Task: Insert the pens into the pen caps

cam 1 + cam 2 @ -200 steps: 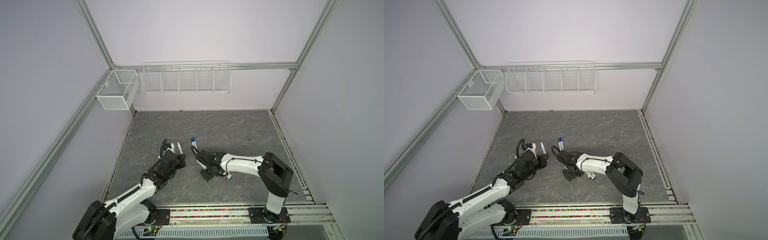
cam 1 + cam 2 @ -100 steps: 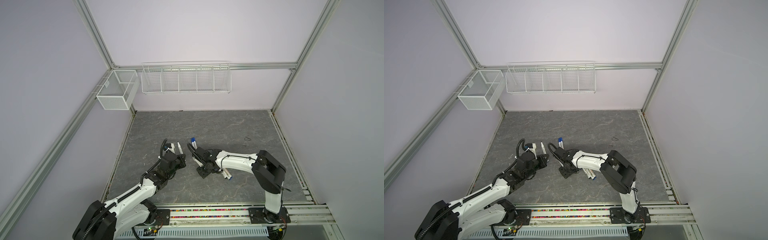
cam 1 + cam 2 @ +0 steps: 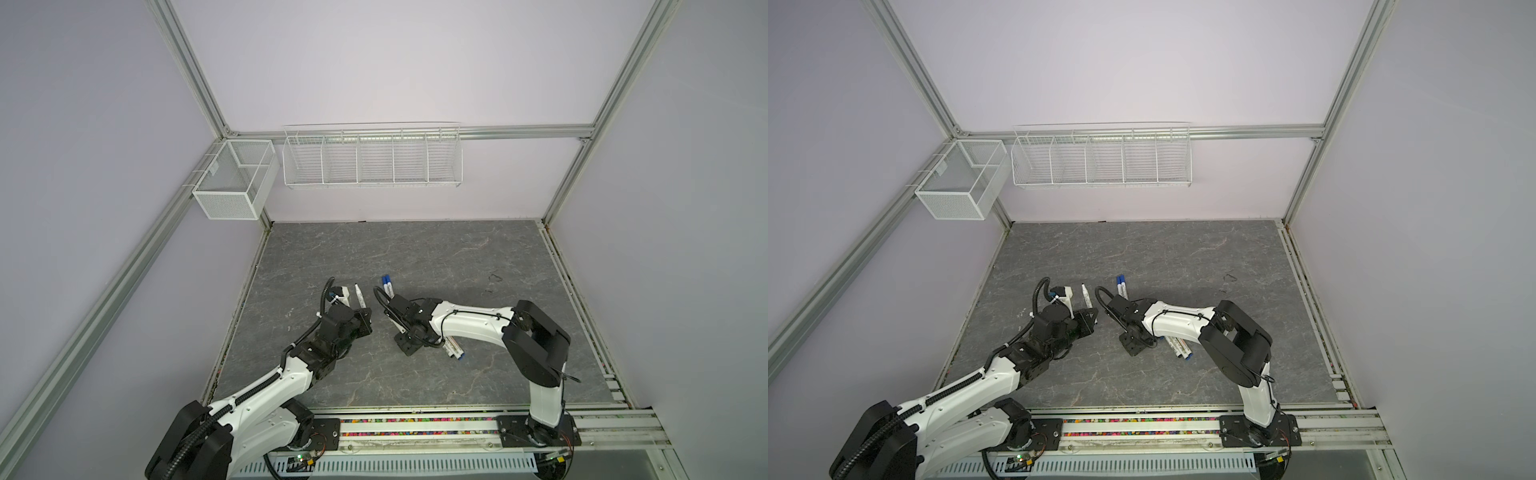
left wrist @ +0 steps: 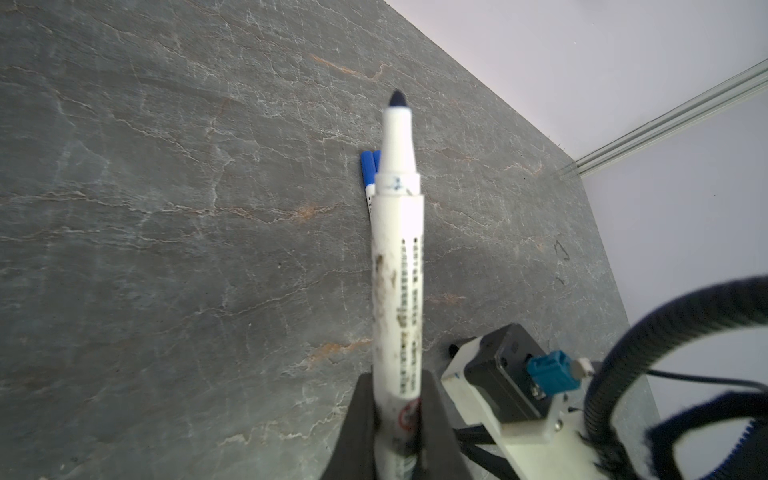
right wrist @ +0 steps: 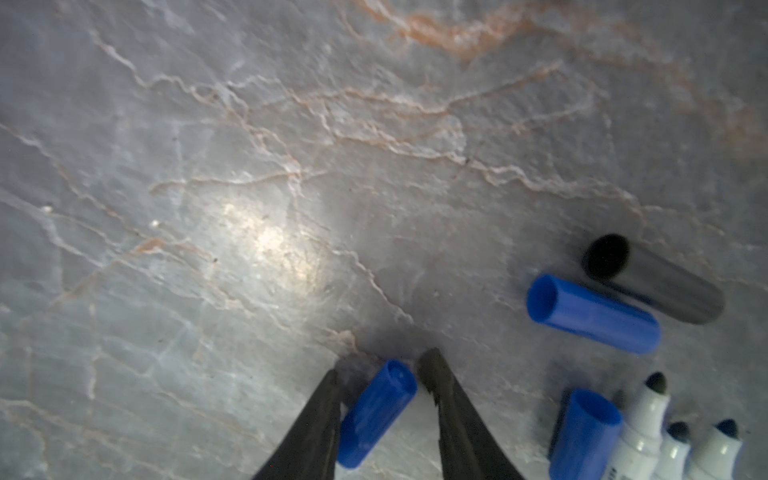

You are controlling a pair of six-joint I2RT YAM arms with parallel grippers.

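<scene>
Nearest the base rail, three uncapped pens (image 5: 642, 428) lie together on the slate table (image 3: 415, 257), with a blue cap (image 5: 582, 436) just beside them. A second blue cap (image 5: 594, 313) and a black cap (image 5: 656, 280) lie near. The right gripper (image 5: 382, 368) straddles a third blue cap (image 5: 376, 415), its jaws apart and not clamped. The left gripper (image 4: 397, 399) grips an uncapped white pen (image 4: 397, 270), tip pointing away. Farther back lie two blue-capped pens (image 3: 388, 285), side by side.

Only blurred, illegible print on the pen (image 4: 397, 270)
</scene>
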